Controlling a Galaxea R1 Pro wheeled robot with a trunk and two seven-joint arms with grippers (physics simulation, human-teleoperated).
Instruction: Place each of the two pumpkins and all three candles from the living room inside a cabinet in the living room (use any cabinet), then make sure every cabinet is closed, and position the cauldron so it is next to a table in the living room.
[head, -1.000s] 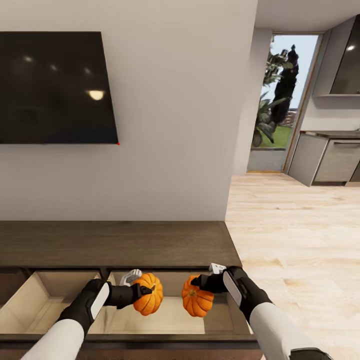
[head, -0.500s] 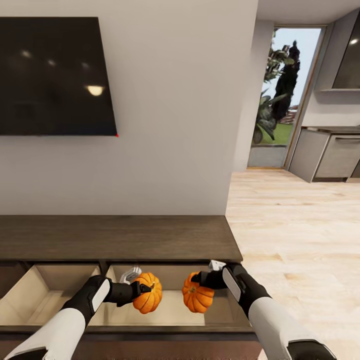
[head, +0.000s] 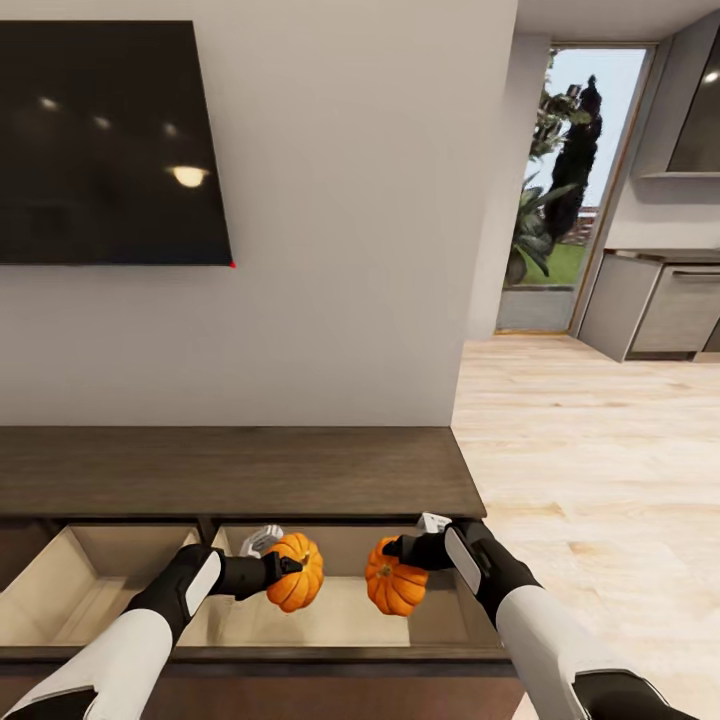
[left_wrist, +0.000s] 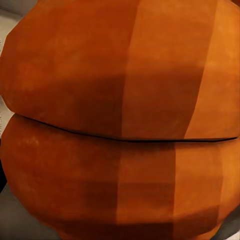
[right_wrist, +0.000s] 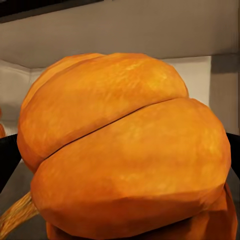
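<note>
Two ribbed orange pumpkins hang over the open right drawer of the long dark-brown cabinet (head: 240, 470). My left gripper (head: 283, 572) is shut on the left pumpkin (head: 297, 585), whose ribs crowd the left wrist view (left_wrist: 120, 120). My right gripper (head: 395, 552) is shut on the right pumpkin (head: 395, 590), seen close in the right wrist view (right_wrist: 125, 150) with the drawer's pale inside behind it. The two pumpkins are a small gap apart.
A second open drawer (head: 90, 590) lies to the left. A black TV (head: 105, 140) hangs on the wall above the cabinet. Bare wood floor (head: 590, 480) stretches right towards a doorway (head: 565, 190) and grey kitchen units (head: 655, 305).
The head view has shifted, so cabinet and wall sit higher in frame. Both grippers with their pumpkins are still at about the same height over the open drawer, still held the same way.
</note>
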